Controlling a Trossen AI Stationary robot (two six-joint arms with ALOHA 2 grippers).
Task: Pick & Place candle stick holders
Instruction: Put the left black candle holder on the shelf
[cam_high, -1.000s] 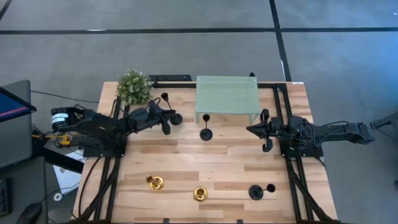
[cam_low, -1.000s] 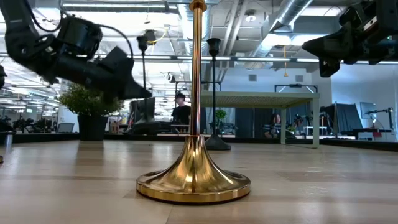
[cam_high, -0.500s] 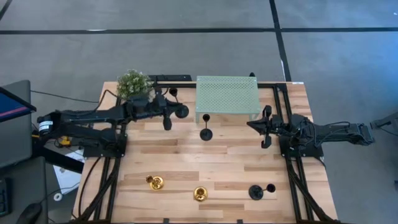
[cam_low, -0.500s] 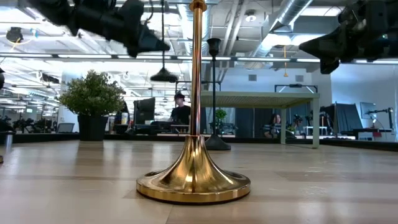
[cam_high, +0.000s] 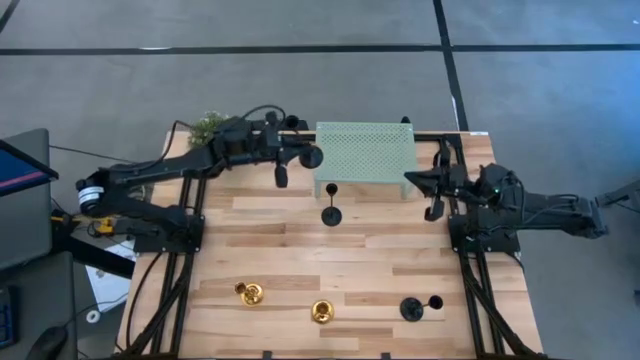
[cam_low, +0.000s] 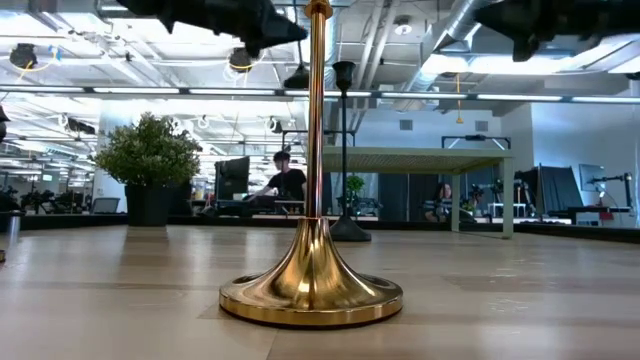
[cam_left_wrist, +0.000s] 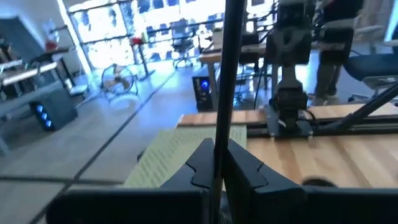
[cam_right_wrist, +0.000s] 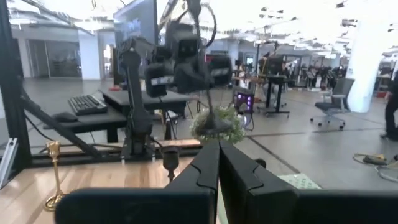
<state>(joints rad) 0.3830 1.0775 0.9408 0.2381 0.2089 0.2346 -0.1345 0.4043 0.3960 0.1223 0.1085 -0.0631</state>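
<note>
Black candle stick holder (cam_high: 312, 157): clamped by its stem in left gripper (cam_high: 283, 160), lifted beside mesh stand (cam_high: 366, 158).
Right gripper (cam_high: 425, 183): fingers together, empty, raised beside stand's other end.
Black holders: one (cam_high: 331, 213) before stand, one (cam_high: 412, 308) at near edge.
Gold holders (cam_high: 250, 293): near edge.

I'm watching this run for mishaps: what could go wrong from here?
The left gripper holds a black candle stick holder by its thin stem, lifted beside the green mesh stand. The hanging base might clip the stand's edge. Gripped on so slim a stem, the holder could swing or slip. The right gripper, shut and empty, hovers by the stand's other side and may crowd the left arm.
</note>
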